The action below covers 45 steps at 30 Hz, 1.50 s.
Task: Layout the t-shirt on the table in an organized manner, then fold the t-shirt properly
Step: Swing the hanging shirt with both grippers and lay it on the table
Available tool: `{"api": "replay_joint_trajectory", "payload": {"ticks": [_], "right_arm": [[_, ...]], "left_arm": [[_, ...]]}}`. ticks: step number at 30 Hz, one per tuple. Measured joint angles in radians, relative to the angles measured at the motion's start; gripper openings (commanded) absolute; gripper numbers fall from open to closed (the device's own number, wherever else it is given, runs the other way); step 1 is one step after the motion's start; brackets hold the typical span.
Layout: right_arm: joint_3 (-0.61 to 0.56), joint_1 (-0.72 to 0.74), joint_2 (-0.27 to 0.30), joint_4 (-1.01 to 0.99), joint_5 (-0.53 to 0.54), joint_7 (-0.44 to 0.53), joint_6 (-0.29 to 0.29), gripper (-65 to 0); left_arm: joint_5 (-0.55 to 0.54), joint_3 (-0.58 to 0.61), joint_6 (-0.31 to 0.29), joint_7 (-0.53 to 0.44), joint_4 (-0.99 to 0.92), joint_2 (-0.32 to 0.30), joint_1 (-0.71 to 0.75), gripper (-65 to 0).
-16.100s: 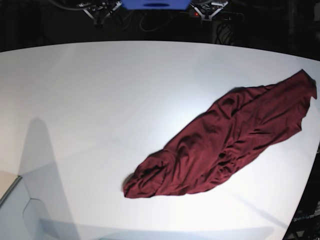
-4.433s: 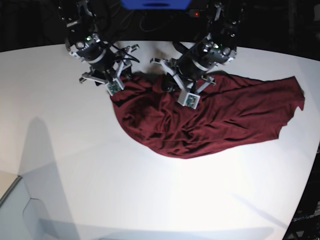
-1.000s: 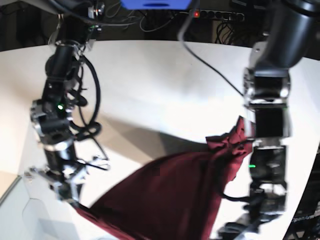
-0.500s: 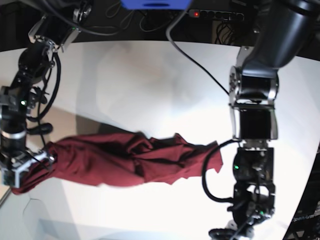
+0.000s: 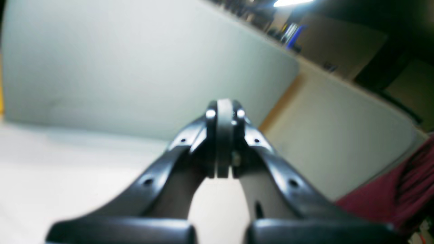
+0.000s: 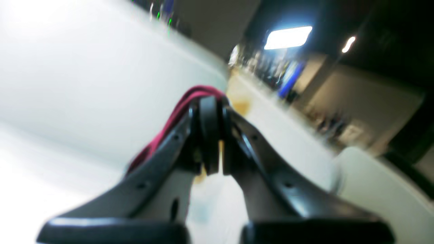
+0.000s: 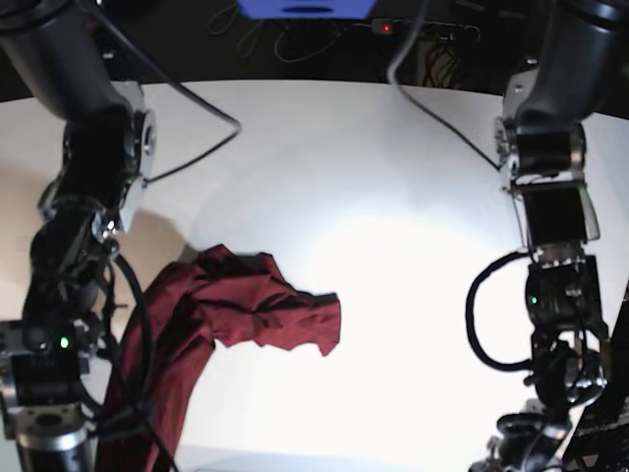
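The dark maroon t-shirt (image 7: pixel 256 305) is bunched up over the left part of the white table (image 7: pixel 393 177). One end trails down to the lower left along the left-hand arm (image 7: pixel 93 197), and the free end (image 7: pixel 329 329) lies loose on the table. In the right wrist view my right gripper (image 6: pixel 208 101) is shut on a rope of the t-shirt (image 6: pixel 176 112) that runs off behind the left finger. In the left wrist view my left gripper (image 5: pixel 223 112) is shut with nothing between its pads, and the t-shirt (image 5: pixel 400 193) shows only at the lower right corner. The right-hand arm (image 7: pixel 550 226) stands well apart from the cloth.
Cables and a power strip (image 7: pixel 423 29) run along the dark far edge, beside a blue block (image 7: pixel 305 8). The table's curved edge (image 7: pixel 614 324) passes close behind the right-hand arm. Black cable loops (image 7: pixel 491 315) hang from both arms.
Half a second ago the shirt stretched as a band across the table toward the right-hand arm. Now it is bunched at the left, with its right end free and far from that arm.
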Motion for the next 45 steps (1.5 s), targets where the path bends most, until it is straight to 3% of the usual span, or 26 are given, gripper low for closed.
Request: {"api": "replay_joint_trajectory", "payload": {"ticks": [3,8,14,17,22,25,31,33,37,45], "right_arm": [[-0.033,0.139,-0.006,-0.058,-0.002,-0.012,0.002,-65.0],[-0.066,0.318,-0.088,-0.142,0.002,0.002,-0.001,-65.0],[-0.103,0.497,-0.230,-0.282,-0.003,-0.010,0.001,-65.0],[-0.104,0.553,-0.286,-0.339,-0.006,0.033,-0.006,-65.0],[-0.171,0.520,-0.264,-0.359,-0.008,-0.016,-0.006,-65.0],[-0.203,0.521,-0.274,-0.352,0.036,-0.011,-0.041,-65.0],[-0.118,0.500,-0.268,-0.189,0.020,0.011,-0.067,-65.0],[-0.089,0.430,-0.213,-0.134,0.014,0.042,-0.070,-65.0],[0.010,0.232,-0.137,-0.111,0.002,-0.018,-0.077,-65.0],[0.214,-0.108,-0.099,-0.061,0.034,0.003,-0.077,-65.0]], "left_arm": [[-0.058,-0.010,0.005,-0.014,-0.001,-0.066,0.066,-64.9],[-0.131,-0.016,-0.002,-0.006,0.042,-0.133,0.163,-64.9],[-0.142,-0.145,-0.003,-0.014,0.097,-0.137,0.309,-64.9],[-0.136,-0.192,0.000,-0.010,0.083,-0.137,0.366,-64.9],[-0.145,-0.266,-0.003,-0.008,0.096,-0.134,0.438,-64.9],[-0.147,-0.293,-0.001,-0.011,0.093,-0.133,0.440,-64.9],[-0.148,-0.298,-0.001,-0.010,0.094,-0.134,0.447,-64.9],[-0.151,-0.296,-0.003,-0.010,0.093,-0.134,0.453,-64.9],[-0.149,-0.290,-0.001,-0.010,0.091,-0.130,0.454,-64.9],[-0.148,-0.246,0.002,-0.008,0.064,-0.122,0.454,-64.9]]}}
